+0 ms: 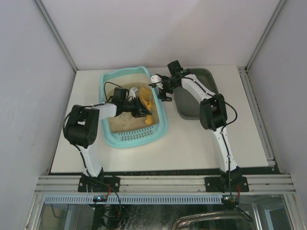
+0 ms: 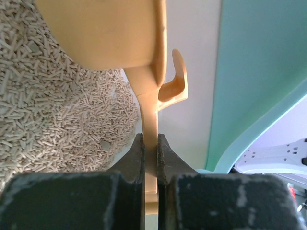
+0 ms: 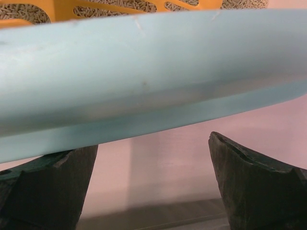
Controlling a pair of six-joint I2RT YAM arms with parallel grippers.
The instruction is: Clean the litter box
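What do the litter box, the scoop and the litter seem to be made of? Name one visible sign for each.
The litter box looks like smooth, semi-glossy teal plastic: soft sheen, fine scratches. The scoop looks like moulded orange-yellow plastic, satin: one piece with hook. The litter is matte pale pellets, possibly pressed plant fibre; material uncertain.

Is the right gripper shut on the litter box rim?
No: the right gripper stands open, its fingers wide apart beside the litter box rim.

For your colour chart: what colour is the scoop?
The scoop is yellow-orange; left wrist view.
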